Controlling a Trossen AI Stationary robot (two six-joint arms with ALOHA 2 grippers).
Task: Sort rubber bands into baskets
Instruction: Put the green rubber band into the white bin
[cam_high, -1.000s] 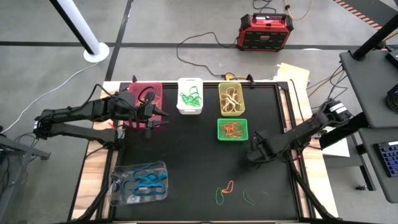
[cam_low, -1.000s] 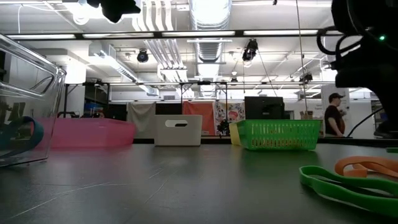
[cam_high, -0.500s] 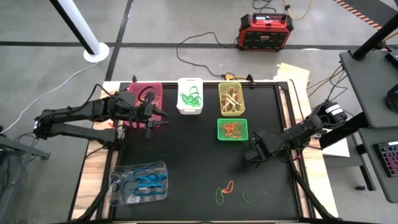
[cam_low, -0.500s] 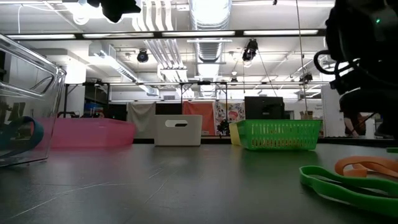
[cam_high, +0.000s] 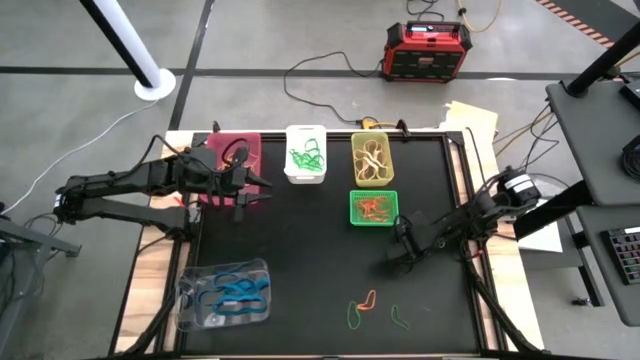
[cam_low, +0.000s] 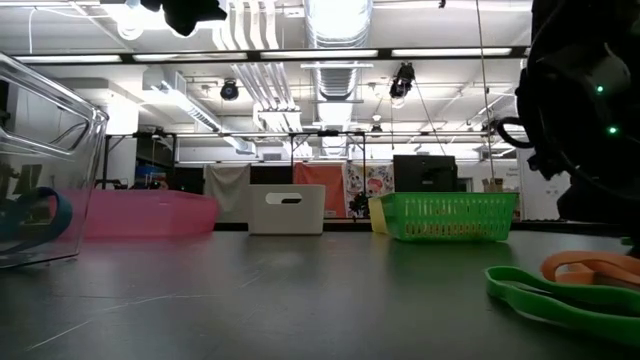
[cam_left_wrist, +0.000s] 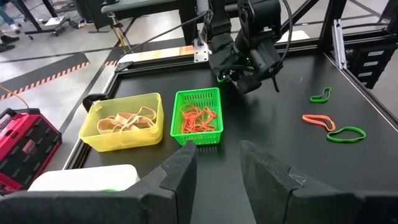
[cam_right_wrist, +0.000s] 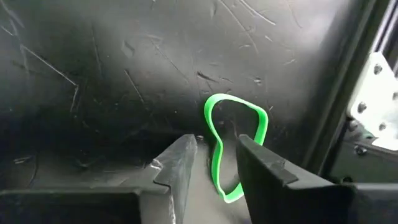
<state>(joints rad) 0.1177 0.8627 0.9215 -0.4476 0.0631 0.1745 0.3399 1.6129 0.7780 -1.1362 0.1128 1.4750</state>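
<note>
The right gripper (cam_high: 397, 257) hangs over the bare black mat (cam_high: 300, 250), below the green mesh basket (cam_high: 373, 209) in the high view and above the three loose bands near the mat's near edge. Its fingers (cam_right_wrist: 180, 163) are a little apart with nothing between them, and a green band (cam_right_wrist: 231, 146) lies flat on the mat just ahead of their tips. The other loose bands are an orange one (cam_high: 366, 301) and a second green one (cam_high: 352, 319), touching each other, and a third green one. The left gripper (cam_high: 252, 186) waits beside the pink basket (cam_high: 235, 158), fingers (cam_left_wrist: 180, 177) parted and empty. The white basket (cam_high: 305, 153) holds green bands, the yellow basket (cam_high: 372, 157) pale ones, the mesh basket orange ones, and the clear basket (cam_high: 224, 294) blue ones at the mat's near left corner.
</note>
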